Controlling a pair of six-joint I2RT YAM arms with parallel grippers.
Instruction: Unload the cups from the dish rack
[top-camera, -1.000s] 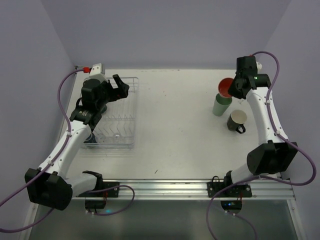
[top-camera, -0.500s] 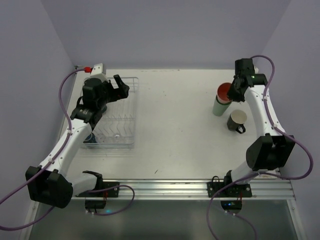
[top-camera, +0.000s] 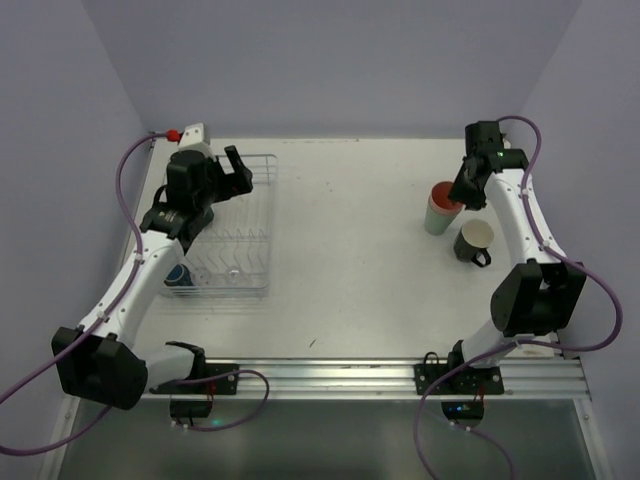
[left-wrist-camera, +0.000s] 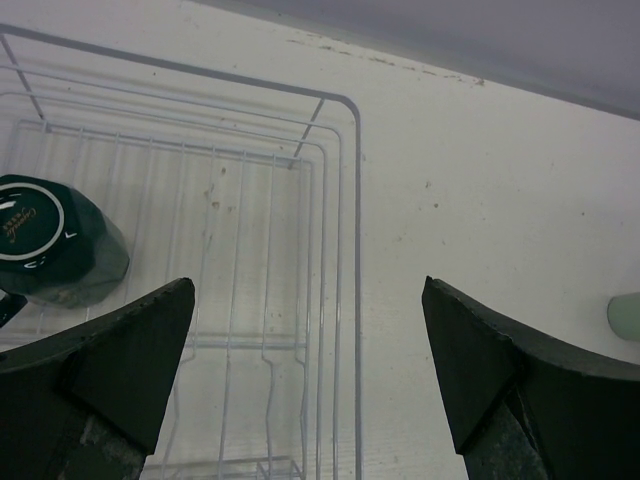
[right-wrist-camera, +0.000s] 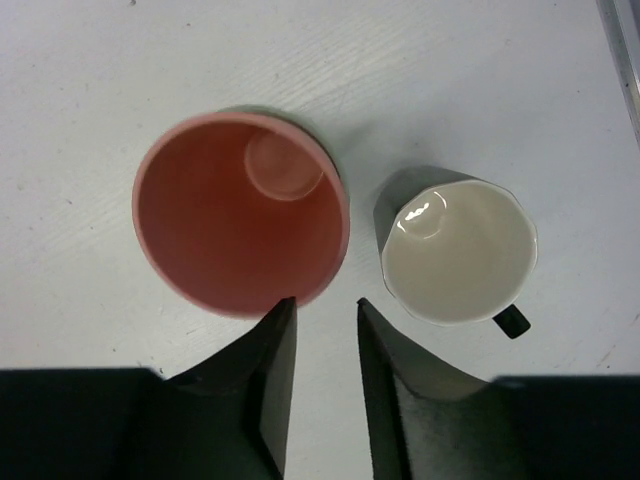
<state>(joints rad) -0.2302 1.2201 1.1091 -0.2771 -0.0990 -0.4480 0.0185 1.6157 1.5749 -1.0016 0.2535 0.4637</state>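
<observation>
At the near-left corner of the thin white-wire dish rack, an upturned dark teal tumbler lies left of the wide-spread, empty left gripper; possibly a clear glass stands beside it.

Thin, white-coated wire dish rack. The black mug is glossy inside, the salmon-pink cup matt. Matt white table, speckled.

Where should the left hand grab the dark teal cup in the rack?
Across the side walls, just below the base, coming down from above. The dark teal cup sits base-up in the dish rack, so its rim is hidden; the open left hand looks wide enough to straddle it.
</observation>
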